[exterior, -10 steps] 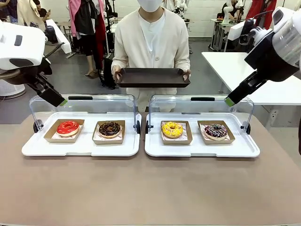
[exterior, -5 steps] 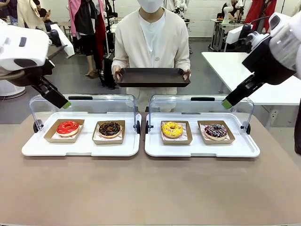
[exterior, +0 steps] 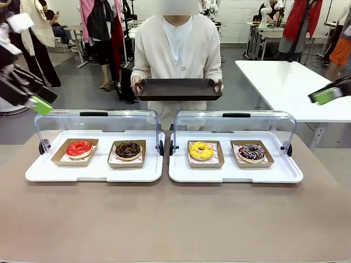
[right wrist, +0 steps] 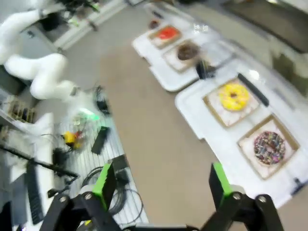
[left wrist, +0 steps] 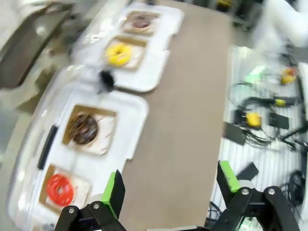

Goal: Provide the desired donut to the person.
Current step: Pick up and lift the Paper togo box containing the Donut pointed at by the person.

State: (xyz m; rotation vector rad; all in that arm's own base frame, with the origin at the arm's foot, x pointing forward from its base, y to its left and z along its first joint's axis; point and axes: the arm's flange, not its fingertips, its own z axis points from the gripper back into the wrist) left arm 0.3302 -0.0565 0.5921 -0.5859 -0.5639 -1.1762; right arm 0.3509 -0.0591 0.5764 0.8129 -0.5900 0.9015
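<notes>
left gripper (left wrist: 171, 182) and right gripper (right wrist: 161, 179) were spread wide and empty, above the table (exterior: 175, 219); the person (exterior: 176, 52) held a dark tray (exterior: 178, 89).

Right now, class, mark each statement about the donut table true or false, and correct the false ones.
1. The person holds a dark tray in both hands. True.
2. The red donut sits next to the yellow one. False: it lies in the left display tray; the yellow donut is in the right display tray.
3. The left gripper and right gripper are open, holding nothing. True.
4. The clear lids are shut over the donuts. False: they stand raised behind them.
5. The yellow donut shares its tray with the sprinkled donut. True.
</notes>
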